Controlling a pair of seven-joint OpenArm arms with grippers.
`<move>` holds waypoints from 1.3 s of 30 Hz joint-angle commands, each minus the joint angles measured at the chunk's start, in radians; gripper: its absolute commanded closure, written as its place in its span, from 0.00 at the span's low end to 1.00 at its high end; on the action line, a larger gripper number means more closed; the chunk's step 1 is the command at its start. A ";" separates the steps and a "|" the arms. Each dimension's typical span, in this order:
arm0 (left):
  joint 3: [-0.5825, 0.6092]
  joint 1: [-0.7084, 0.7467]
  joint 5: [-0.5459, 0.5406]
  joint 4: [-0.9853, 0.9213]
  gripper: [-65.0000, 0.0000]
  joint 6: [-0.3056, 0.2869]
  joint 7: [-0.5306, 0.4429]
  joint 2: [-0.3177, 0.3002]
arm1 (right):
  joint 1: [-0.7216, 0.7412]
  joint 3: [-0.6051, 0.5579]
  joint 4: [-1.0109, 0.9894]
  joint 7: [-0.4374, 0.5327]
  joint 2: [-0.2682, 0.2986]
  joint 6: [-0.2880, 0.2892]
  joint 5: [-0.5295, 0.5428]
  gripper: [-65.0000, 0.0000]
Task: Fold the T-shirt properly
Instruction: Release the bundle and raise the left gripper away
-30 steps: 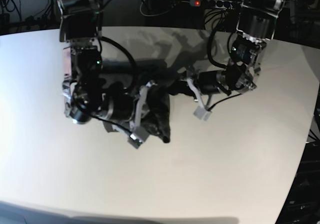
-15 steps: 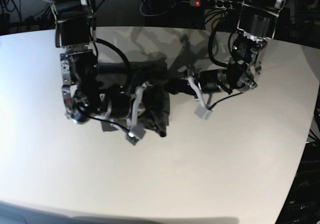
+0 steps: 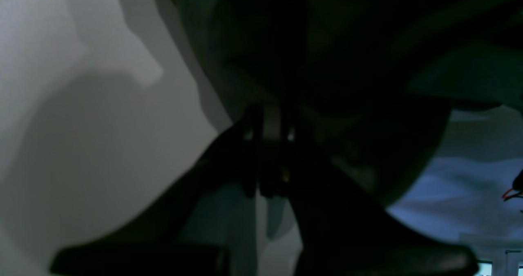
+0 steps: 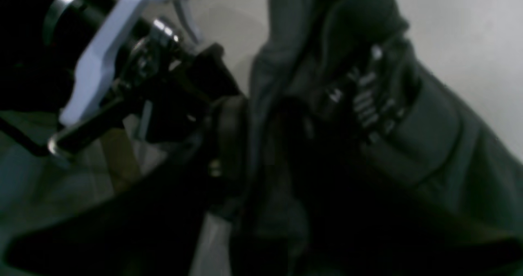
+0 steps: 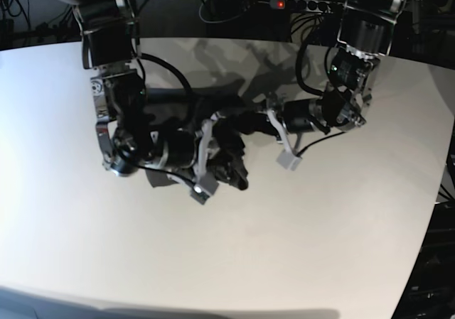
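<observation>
1. On the left side of the base view my right arm reaches down over the white table, bent low toward the cloth.
2. My right pincer sits at the bunched T-shirt. From my right wrist camera its dark fingers stand partly apart with folds of the grey fabric lying between and over them. Whether they grip the cloth or merely rest in it I cannot tell; that view is blurred.
3. The T-shirt is a crumpled dark heap near the middle of the table, between my two arms, with a corner trailing toward the front edge. It is far from flat.
4. In the right wrist view the cloth rises in thick vertical folds, and my other arm's metal and white parts show at the upper left.
5. My left pincer comes in from the right of the base view and meets the heap's upper right edge. It is clamped tight; the left wrist view shows its fingers pressed together with dark fabric hanging just above them.
6. My left arm hangs down from the far right of the table.
</observation>
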 commanded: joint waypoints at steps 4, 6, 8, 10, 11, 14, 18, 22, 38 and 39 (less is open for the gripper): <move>0.003 -0.001 -0.004 0.002 0.97 0.013 0.022 -0.006 | 0.033 0.004 -0.061 0.032 -0.002 0.003 0.031 0.56; 0.003 -0.001 -0.006 0.002 0.97 0.013 0.022 -0.006 | 0.040 0.004 -0.103 0.032 -0.005 0.003 0.032 0.56; 0.003 -0.001 -0.006 0.002 0.97 0.013 0.022 -0.006 | 0.053 0.004 -0.132 0.032 -0.007 0.003 0.034 0.56; 0.003 -0.001 -0.006 0.002 0.97 0.012 0.022 -0.006 | 0.056 0.004 -0.137 0.028 -0.007 0.003 0.034 0.56; 0.003 -0.001 -0.006 0.002 0.97 0.012 0.022 -0.006 | 0.056 -0.001 -0.135 0.025 -0.007 0.003 0.034 0.56; 0.002 0.007 -0.006 0.040 0.97 0.013 0.024 -0.018 | 0.077 -0.004 -0.135 -0.002 -0.005 0.003 0.034 0.57; 0.002 0.027 -0.087 0.111 0.97 0.018 0.024 -0.061 | 0.096 -0.002 -0.134 -0.032 -0.005 0.003 0.034 0.57; 0.003 0.031 -0.204 0.123 0.97 0.019 0.024 -0.133 | 0.106 -0.004 -0.134 -0.035 -0.005 0.003 0.034 0.57; 0.003 0.064 -0.459 0.220 0.97 0.019 0.024 -0.277 | 0.119 -0.007 -0.134 -0.034 0.048 0.003 0.029 1.00; 0.003 0.064 -0.475 0.228 0.97 0.019 0.024 -0.285 | 0.120 -0.007 -0.134 -0.034 0.048 0.003 0.029 1.00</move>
